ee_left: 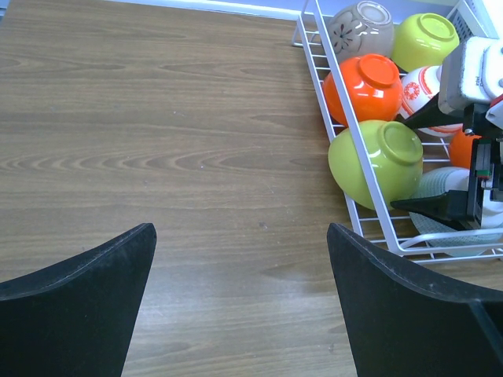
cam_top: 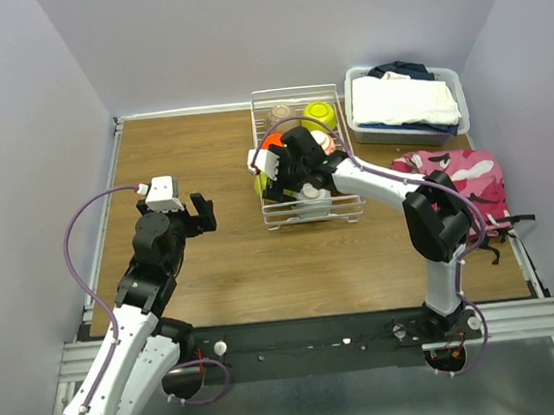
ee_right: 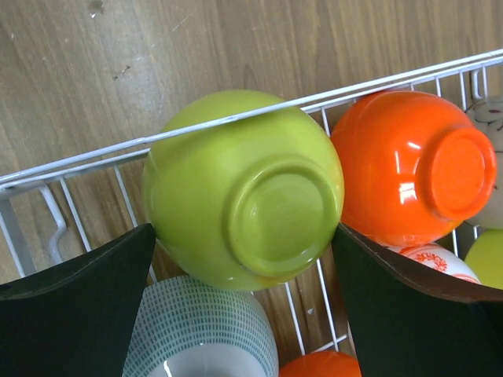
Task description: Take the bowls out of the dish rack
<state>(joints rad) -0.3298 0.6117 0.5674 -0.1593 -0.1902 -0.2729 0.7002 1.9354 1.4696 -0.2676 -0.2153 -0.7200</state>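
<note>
Bright, sharp pics w/ glare on orange bowl.

Brown wood-grain counter, matte. Plain pale grey-lilac walls on three sides. White strip along back edge. Grey bin of folded clothes in far right corner. Pink camouflage bag just beside it, nearer. Aluminium rail along near edge. Soft, even light.

Our left arm crouches at the near left, with the left gripper held level and its jaws spread wide. Our right arm stretches forward and leftward, and the right gripper is tipped downward, its jaws equally parted.
</note>
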